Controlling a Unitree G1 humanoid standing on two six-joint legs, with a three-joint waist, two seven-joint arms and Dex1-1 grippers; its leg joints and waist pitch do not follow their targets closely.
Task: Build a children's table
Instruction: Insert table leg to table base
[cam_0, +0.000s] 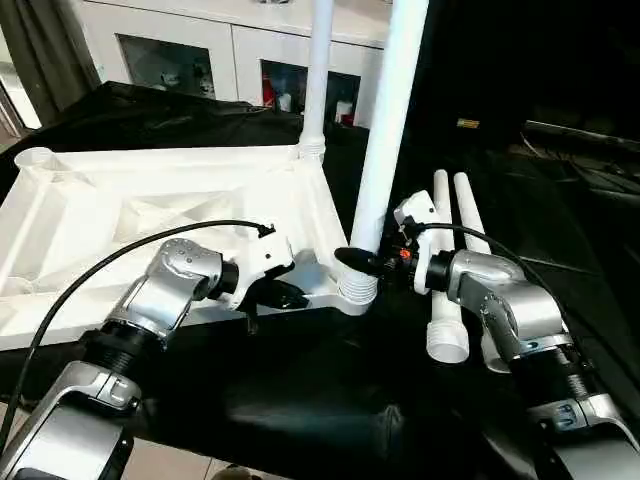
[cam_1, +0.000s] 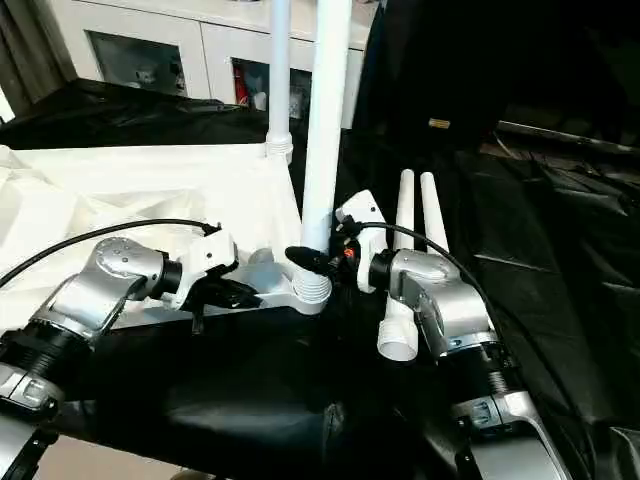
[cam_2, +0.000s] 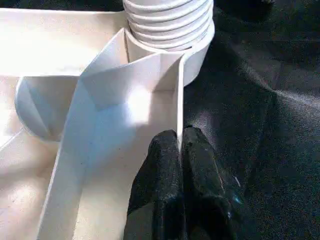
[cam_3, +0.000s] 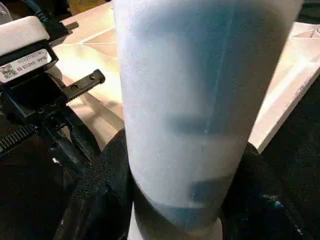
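White ribbed plastic tabletop (cam_0: 150, 215) lies underside-up on black-draped counter (cam_0: 300, 390). Left gripper (cam_2: 179, 150) jaws pinch its near rim wall. Right gripper (cam_0: 362, 262) jaws clasp upright white cylindrical leg (cam_0: 385, 130) at corner socket (cam_0: 357, 292). Two spare white legs (cam_0: 452, 260) lie beside.

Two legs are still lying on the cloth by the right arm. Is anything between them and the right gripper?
No. The right gripper is shut on the upright leg at the near corner socket, so it isn't free. The two spare legs lie just beyond its wrist, with nothing on them.

Smooth white plastic tabletop (cam_0: 120, 215), glossy leg (cam_0: 388, 130), matt black cloth (cam_0: 300, 390)
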